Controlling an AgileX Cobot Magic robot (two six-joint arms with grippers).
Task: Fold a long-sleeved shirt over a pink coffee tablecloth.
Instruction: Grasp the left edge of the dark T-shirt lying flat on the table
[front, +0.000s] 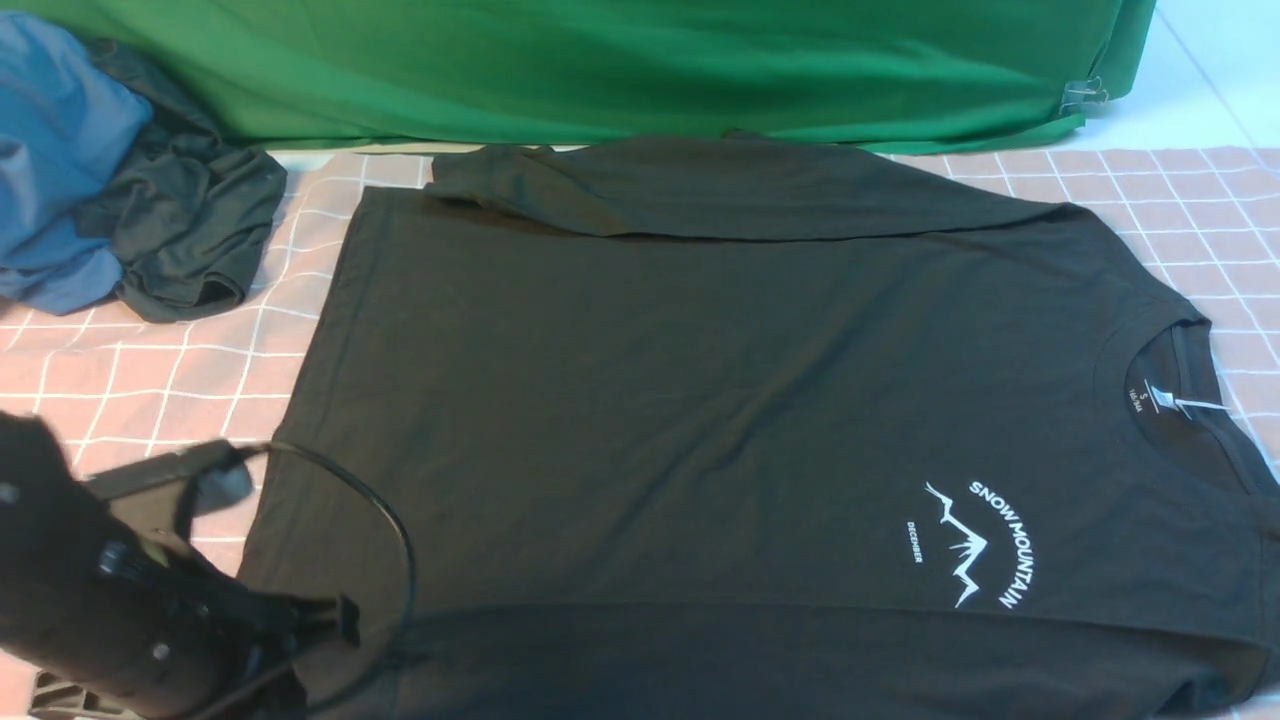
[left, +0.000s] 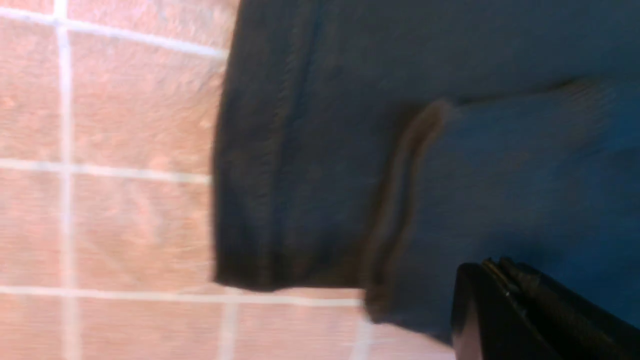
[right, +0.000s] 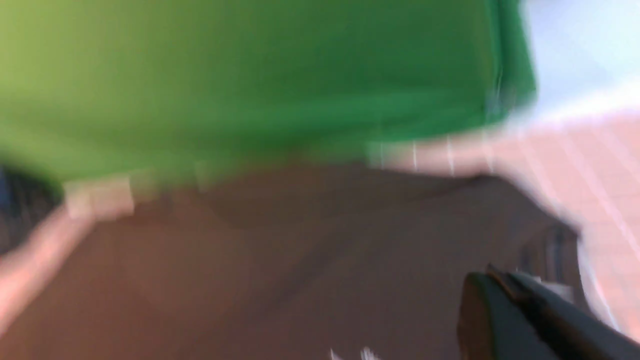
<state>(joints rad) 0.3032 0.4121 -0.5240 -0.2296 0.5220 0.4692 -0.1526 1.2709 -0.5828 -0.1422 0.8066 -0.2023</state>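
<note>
The black long-sleeved shirt (front: 700, 400) lies flat on the pink coffee tablecloth (front: 150, 370), collar and white neck label to the right, hem to the left. Its white "SNOW MOUNTAIN" print (front: 985, 545) faces up. One sleeve (front: 720, 185) is folded along the far edge. My left arm (front: 150, 620) is low at the near left, by the hem's near corner. In the left wrist view the left gripper (left: 492, 264) is shut just above the shirt (left: 475, 165), near its hem (left: 260, 200). The right wrist view is blurred; there the right gripper (right: 492, 274) is shut over the shirt (right: 300, 260).
A bright green cloth (front: 600, 70) runs along the back, with a metal clip (front: 1085, 95) at its right end. A blue garment (front: 55, 150) and a smaller dark garment (front: 190, 220) are piled at the far left. The tablecloth (left: 125, 150) shows beside the hem.
</note>
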